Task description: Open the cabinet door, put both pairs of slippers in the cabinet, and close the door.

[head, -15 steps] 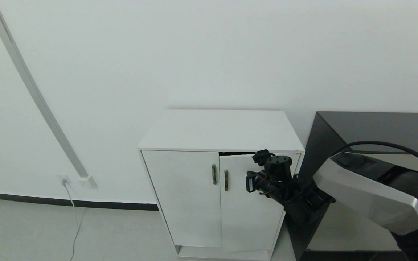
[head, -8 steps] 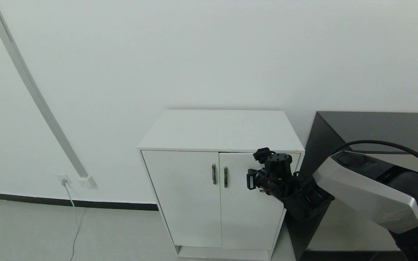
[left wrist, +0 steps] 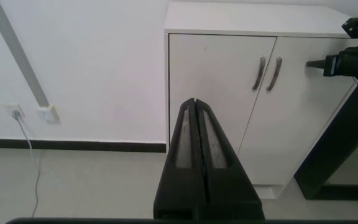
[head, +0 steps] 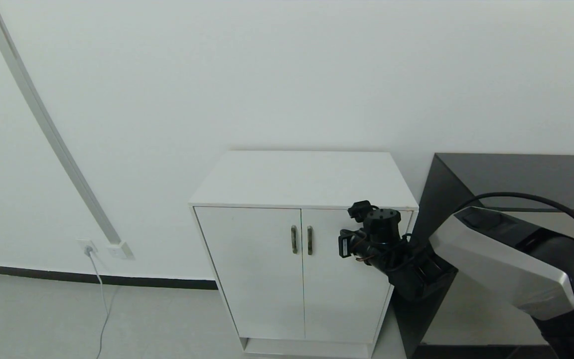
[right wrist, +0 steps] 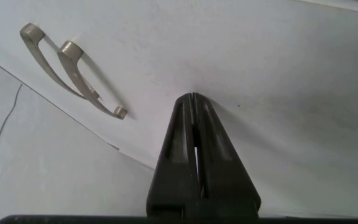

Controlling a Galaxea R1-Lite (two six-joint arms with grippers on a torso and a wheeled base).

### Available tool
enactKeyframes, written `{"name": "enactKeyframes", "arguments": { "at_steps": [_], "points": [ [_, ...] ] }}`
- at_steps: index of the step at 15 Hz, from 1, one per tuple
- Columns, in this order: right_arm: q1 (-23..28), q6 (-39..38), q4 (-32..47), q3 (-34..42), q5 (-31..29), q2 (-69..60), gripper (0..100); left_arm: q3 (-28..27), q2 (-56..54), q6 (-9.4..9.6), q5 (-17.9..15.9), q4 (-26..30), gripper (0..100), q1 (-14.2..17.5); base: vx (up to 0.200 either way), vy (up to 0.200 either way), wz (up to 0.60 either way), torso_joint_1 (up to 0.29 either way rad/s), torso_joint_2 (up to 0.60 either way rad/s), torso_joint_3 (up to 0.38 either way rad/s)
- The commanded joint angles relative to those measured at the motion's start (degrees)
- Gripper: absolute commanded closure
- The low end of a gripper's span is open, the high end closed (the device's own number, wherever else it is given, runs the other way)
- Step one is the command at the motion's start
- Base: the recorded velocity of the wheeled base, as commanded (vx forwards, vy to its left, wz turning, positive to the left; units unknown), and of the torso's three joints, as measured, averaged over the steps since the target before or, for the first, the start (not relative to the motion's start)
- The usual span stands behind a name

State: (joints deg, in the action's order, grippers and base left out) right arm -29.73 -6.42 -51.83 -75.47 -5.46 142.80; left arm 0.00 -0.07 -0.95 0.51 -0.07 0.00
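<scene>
Right claw (right wrist: 194, 96) closed with nothing in it, tip touching the flat face of the right door (head: 339, 274) of the white two-door wooden cabinet (head: 302, 179), at 3 o'clock of the two curved metal bar handles (head: 302, 240) and apart from them. Left claw (left wrist: 194, 102) also closed and not gripping anything, held in the air well apart from the cabinet front, facing it from 7 o'clock. Both doors sit flush, the centre seam a thin line, no gap along the top edge. Step judged: the closing push on the door, task close to done; the slippers are presumably behind the doors, cannot confirm. Next move likely calls for a straight pull-back of the right claw off the panel toward 6 o'clock, no sideways drift toward 9 o'clock where the handles stand proud and could snag. Edges: the door's free edge is at the seam by the handles, its hinge edge at 3 o'clock, just beside the black glossy unit (head: 516, 174) that stands against the cabinet's side, so the right arm has little room on that side. More room at 8 to 9 o'clock over the grey tiled floor (head: 43, 324), where a white cable (head: 101, 299) hangs from a wall socket (head: 87, 247).
</scene>
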Motion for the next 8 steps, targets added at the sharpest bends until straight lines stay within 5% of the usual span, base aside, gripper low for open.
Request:
{"name": "enactKeyframes", "arguments": {
  "at_steps": [1, 8],
  "points": [
    [0.2, 0.0, 0.0, -0.2, 0.0, 0.0, 100, 0.0, 0.1, -0.1, 0.0, 0.0, 100, 0.0, 0.0, 0.0, 0.0, 0.0, 0.0, 0.0],
    [0.3, 0.0, -0.3, 0.3, 0.0, -0.3, 100, 0.0, 0.1, -0.1, 0.0, 0.0, 100, 0.0, 0.0, 0.0, 0.0, 0.0, 0.0, 0.0]
  ]
}}
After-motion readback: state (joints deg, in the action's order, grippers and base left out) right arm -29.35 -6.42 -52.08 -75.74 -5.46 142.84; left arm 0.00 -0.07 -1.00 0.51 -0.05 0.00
